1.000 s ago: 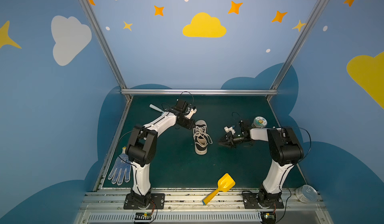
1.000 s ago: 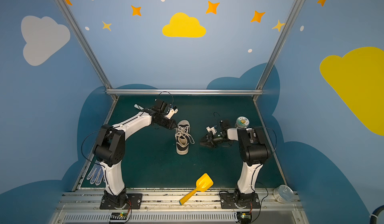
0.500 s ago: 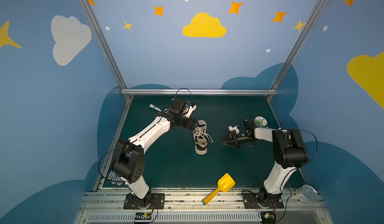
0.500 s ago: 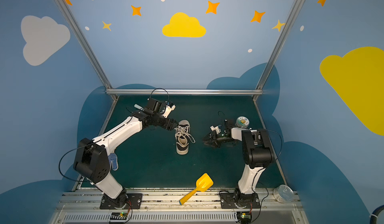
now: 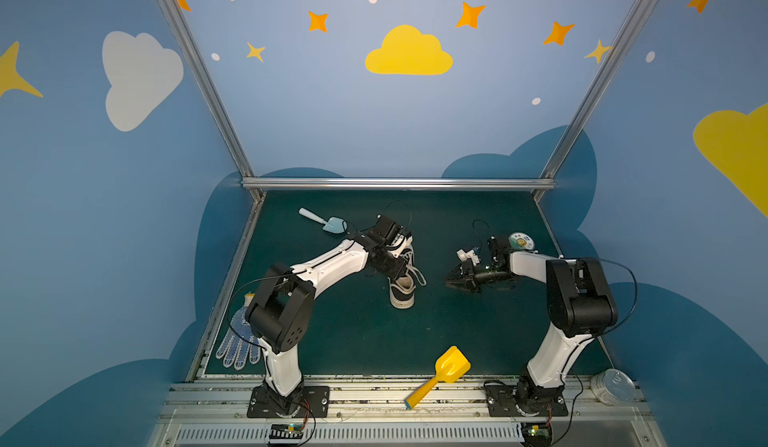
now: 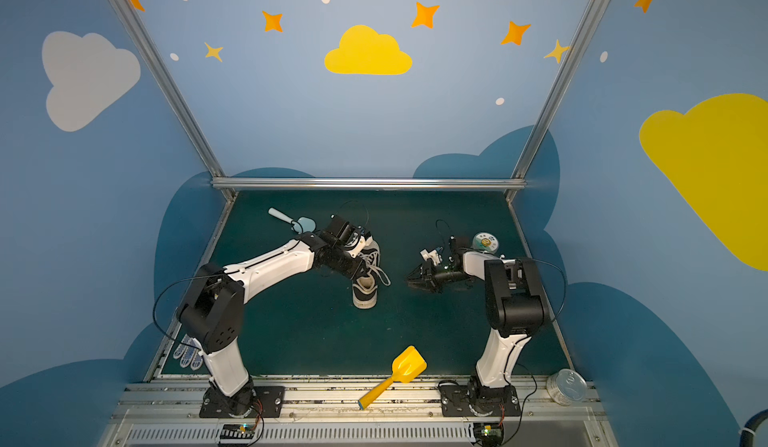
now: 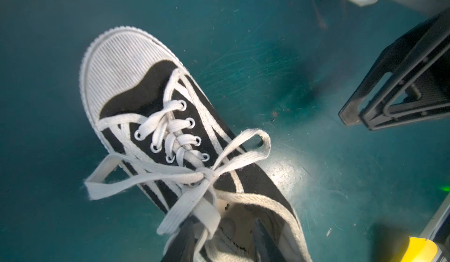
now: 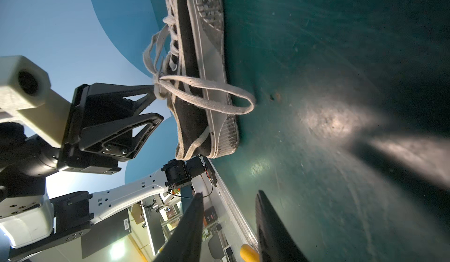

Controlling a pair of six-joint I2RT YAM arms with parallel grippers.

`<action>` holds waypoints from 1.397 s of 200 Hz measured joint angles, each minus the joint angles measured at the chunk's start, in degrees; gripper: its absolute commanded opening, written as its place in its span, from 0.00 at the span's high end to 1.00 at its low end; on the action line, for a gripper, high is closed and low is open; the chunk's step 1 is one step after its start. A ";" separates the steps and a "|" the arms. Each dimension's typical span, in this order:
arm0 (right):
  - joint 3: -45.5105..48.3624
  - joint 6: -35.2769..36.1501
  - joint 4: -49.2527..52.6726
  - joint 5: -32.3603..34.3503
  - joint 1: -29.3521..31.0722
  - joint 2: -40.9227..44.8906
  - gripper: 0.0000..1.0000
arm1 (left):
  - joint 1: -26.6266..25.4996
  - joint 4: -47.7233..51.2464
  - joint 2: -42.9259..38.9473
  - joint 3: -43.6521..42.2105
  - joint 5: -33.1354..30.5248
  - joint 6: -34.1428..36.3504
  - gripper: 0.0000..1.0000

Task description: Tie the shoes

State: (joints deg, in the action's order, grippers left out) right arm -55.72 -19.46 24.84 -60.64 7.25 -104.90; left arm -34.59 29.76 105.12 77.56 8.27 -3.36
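Note:
The shoes are a single black canvas sneaker (image 5: 402,293) (image 6: 365,295) with a white toe cap, toe pointing toward the back, in the middle of the green mat. In the left wrist view its cream laces (image 7: 207,173) form a bow with two loops and loose ends over the opening. My left gripper (image 5: 400,275) (image 6: 360,272) (image 7: 225,224) hangs over the shoe's opening, jaws apart, one tip by the knot in the right wrist view (image 8: 155,103). My right gripper (image 5: 449,278) (image 6: 411,279) (image 8: 230,195) lies low on the mat to the shoe's right, open and empty.
A pale blue toy shovel (image 5: 328,222) lies behind the left arm. A yellow shovel (image 5: 444,372) sits at the front edge. A dotted white glove (image 5: 239,341) lies front left. A round tin (image 5: 521,241) is behind the right arm, and a clear jar (image 5: 613,386) front right.
My left gripper has moved right, from beside the shoe to over its opening and knot, and the arm's elbow has swung back up. The right gripper has barely shifted.

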 measured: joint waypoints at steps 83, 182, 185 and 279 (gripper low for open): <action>-0.39 0.20 0.35 -0.28 -0.04 -0.02 0.67 | 0.04 0.37 2.89 3.26 -1.79 0.02 0.72; -9.75 -1.97 1.49 1.05 4.83 -0.02 0.66 | 1.33 -0.22 1.97 1.73 -2.23 -1.11 0.87; -10.12 -2.36 1.36 1.07 5.25 -0.02 0.66 | 1.42 -0.24 1.77 1.57 -2.21 -1.18 0.87; -18.64 -15.02 -9.57 -0.74 13.07 -6.21 0.71 | 4.50 -3.10 -2.99 -5.22 -0.55 -3.91 0.90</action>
State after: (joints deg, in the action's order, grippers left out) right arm -74.37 -34.48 15.27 -61.39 20.32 -111.11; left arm -30.09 26.65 102.13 72.34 7.73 -7.27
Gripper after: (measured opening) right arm 0.301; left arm 0.132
